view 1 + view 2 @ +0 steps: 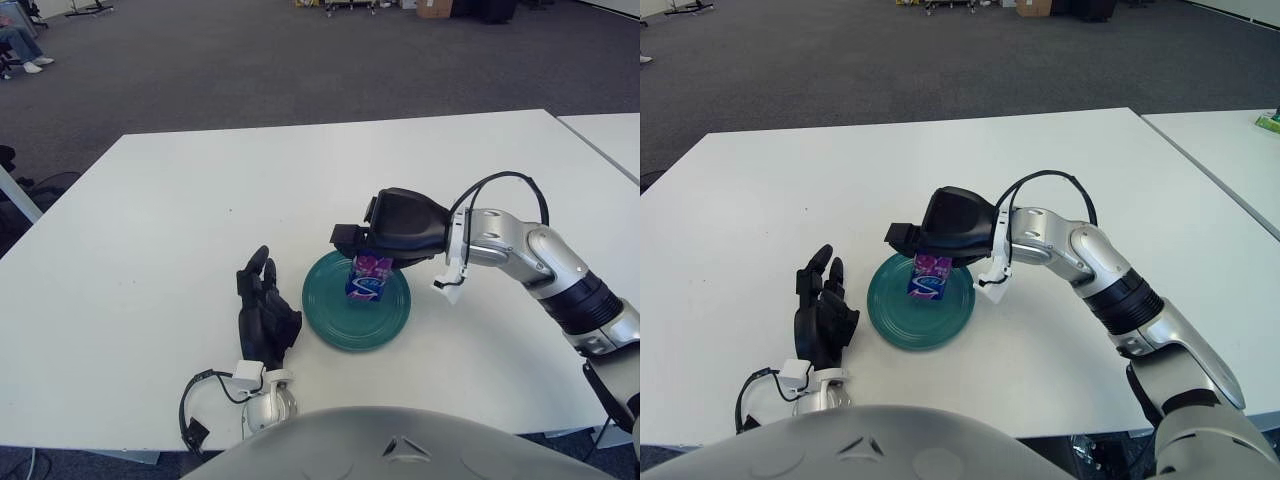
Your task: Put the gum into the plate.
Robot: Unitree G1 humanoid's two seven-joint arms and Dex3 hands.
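Gum (368, 279) upright in right hand (385, 236), above plate (330, 310).

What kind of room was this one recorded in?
Probably an open office or lab: grey carpet all around, plain white table with another beside it, and equipment along the far wall. The right hand holds gum over a green plate.

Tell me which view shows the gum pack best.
Left eye view: the gum pack hangs upright over the green plate, gripped from above by the right hand, label clear. The right eye view shows the same, no better. The left hand shows left of the plate.
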